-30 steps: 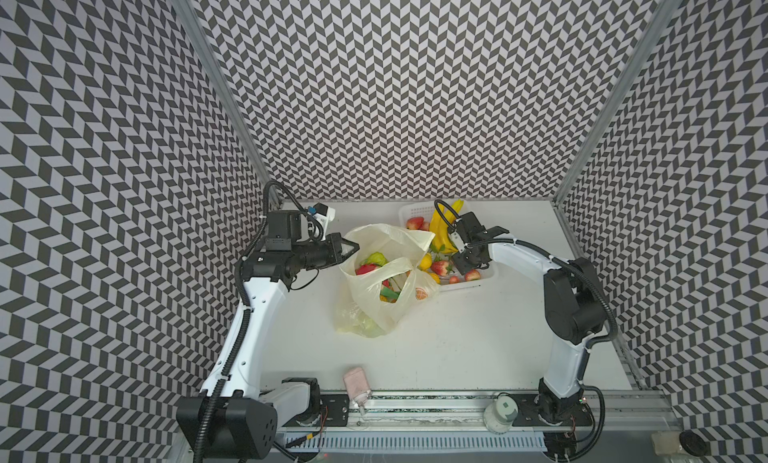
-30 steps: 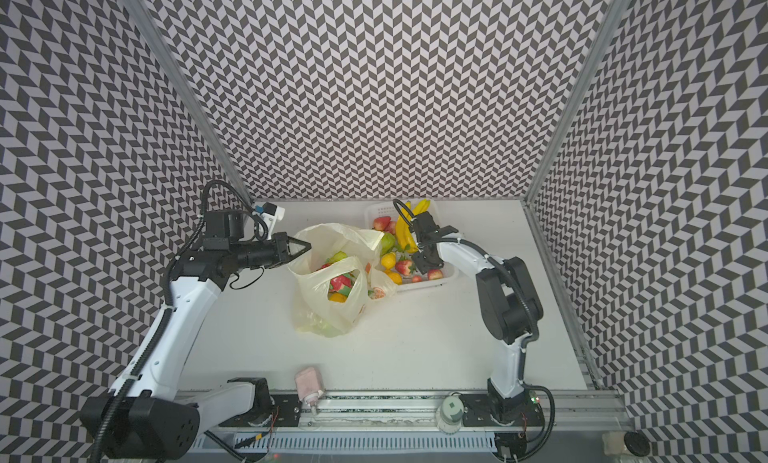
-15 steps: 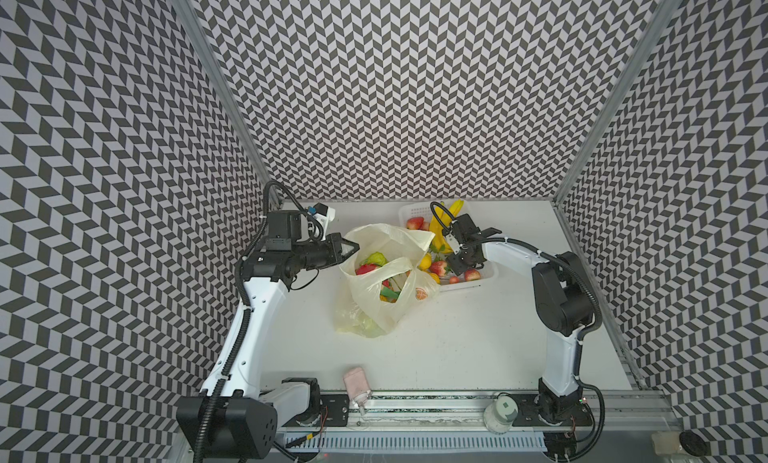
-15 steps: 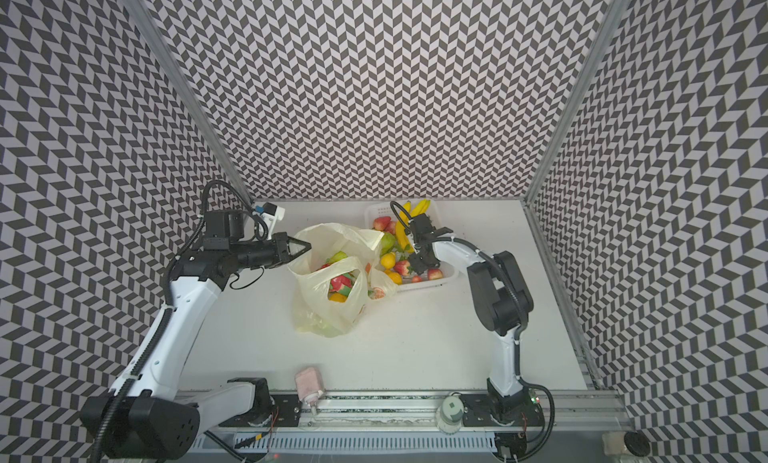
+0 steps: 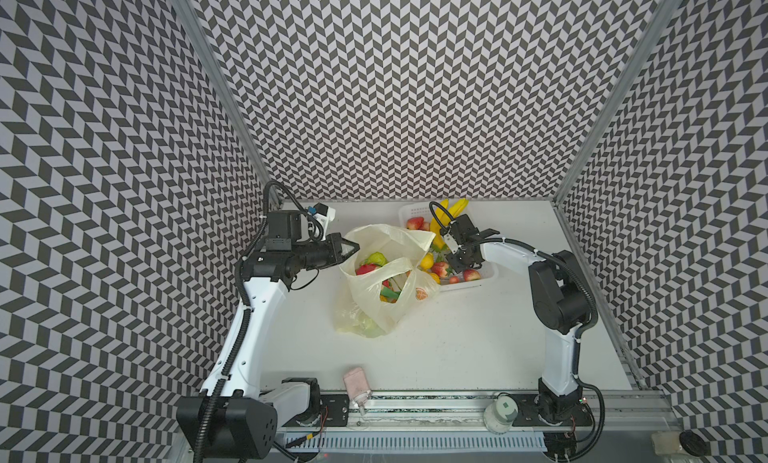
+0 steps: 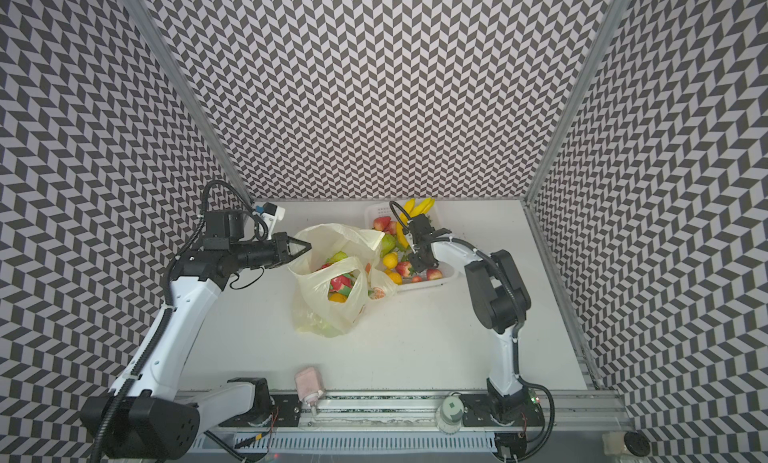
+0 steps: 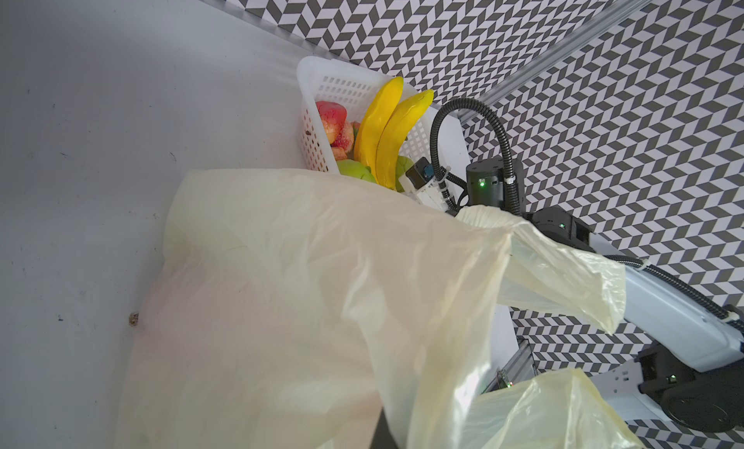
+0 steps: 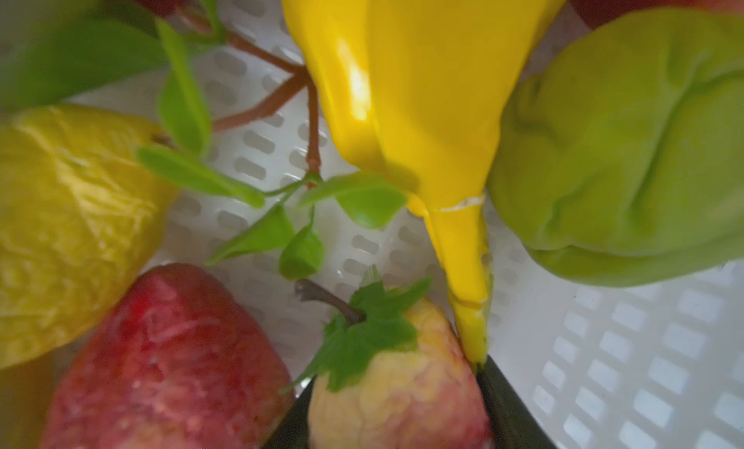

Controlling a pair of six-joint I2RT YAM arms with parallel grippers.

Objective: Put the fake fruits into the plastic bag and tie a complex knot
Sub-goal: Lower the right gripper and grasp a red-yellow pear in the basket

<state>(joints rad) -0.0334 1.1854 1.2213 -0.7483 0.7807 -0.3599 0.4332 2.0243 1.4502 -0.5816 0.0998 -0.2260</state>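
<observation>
1. Left gripper [image 5: 349, 248], clamped on left rim of thin translucent pale-yellow plastic bag [image 5: 388, 282], mid-table, part-filled.
2. Right gripper [image 5: 456, 265] in white perforated basket [image 5: 486, 276], far right: jaws pressed around blush plastic peach [image 8: 396, 382].
3. Loading fruit; next, lift peach leftward over bag mouth.

The table [image 5: 457, 348] was just a plain white top with a few scuffs. The plastic bag [image 5: 361, 319] slumped near the middle, and the white perforated basket [image 5: 411, 211] sat right up against it toward the back wall. Some small pink thing [image 5: 355, 380] lay at the front edge, well apart from both.
</observation>
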